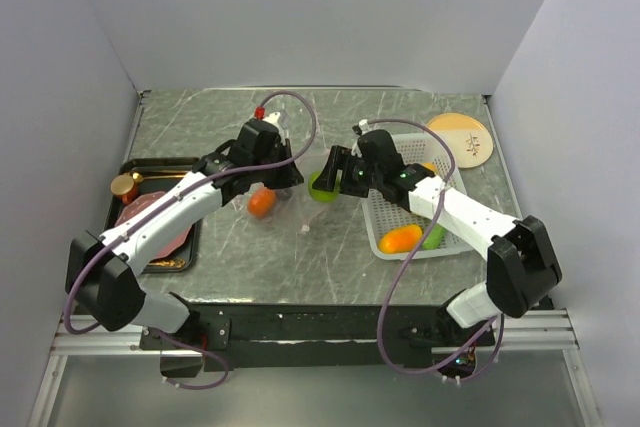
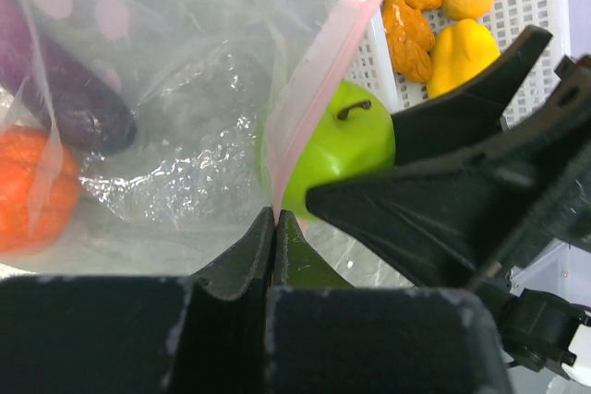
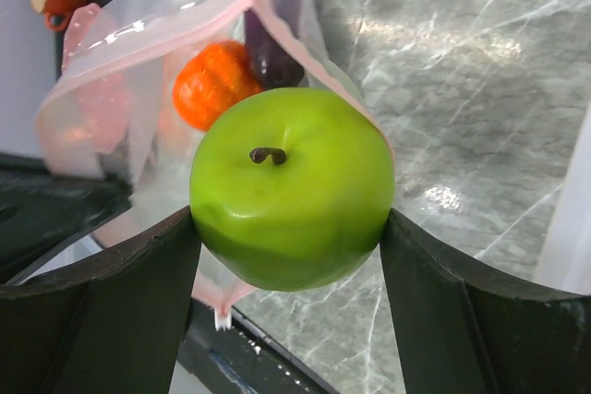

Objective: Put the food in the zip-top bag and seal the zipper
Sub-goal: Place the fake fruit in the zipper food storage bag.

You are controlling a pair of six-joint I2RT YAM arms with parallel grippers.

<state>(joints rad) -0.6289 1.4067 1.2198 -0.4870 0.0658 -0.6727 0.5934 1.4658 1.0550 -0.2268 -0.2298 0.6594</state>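
Your right hand (image 3: 288, 228) grips the green apple (image 3: 305, 173) just outside the bag (image 2: 185, 89) mouth; left hand (image 2: 275, 228), closed, pinches the zipper (image 2: 309, 89).

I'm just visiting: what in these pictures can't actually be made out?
- Top view: the zip-top bag barely shows, clear and partly under the left arm.
- Top view: the right arm covers much of the basket.
- Left wrist view: the eggplant and orange fruit run off the left edge.
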